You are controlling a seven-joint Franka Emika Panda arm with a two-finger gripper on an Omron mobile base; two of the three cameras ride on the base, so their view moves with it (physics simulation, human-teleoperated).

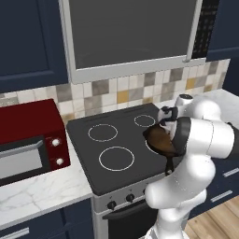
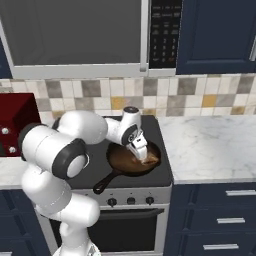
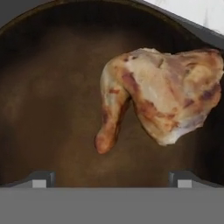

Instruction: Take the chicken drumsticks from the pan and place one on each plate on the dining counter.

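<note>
The pan (image 2: 125, 161) is a dark round skillet on the front right burner of the stove, its handle pointing toward the front left. In the hand view a pale tan chicken drumstick (image 3: 157, 96) lies in the pan (image 3: 52, 100), thin end toward the middle. It shows as a small pale lump (image 2: 150, 159) at the pan's right side. My gripper (image 3: 113, 178) hangs open just above the pan, fingertips (image 3: 41, 178) wide apart with nothing between them, the drumstick ahead of them. The arm covers part of the pan (image 1: 158, 140). The plates and the dining counter are out of view.
The black cooktop (image 1: 109, 140) has other ringed burners to the left. A red toaster oven (image 1: 28, 140) stands on the marble counter at left. A white marble counter (image 2: 215, 145) lies right of the stove. A microwave (image 2: 75, 35) hangs above.
</note>
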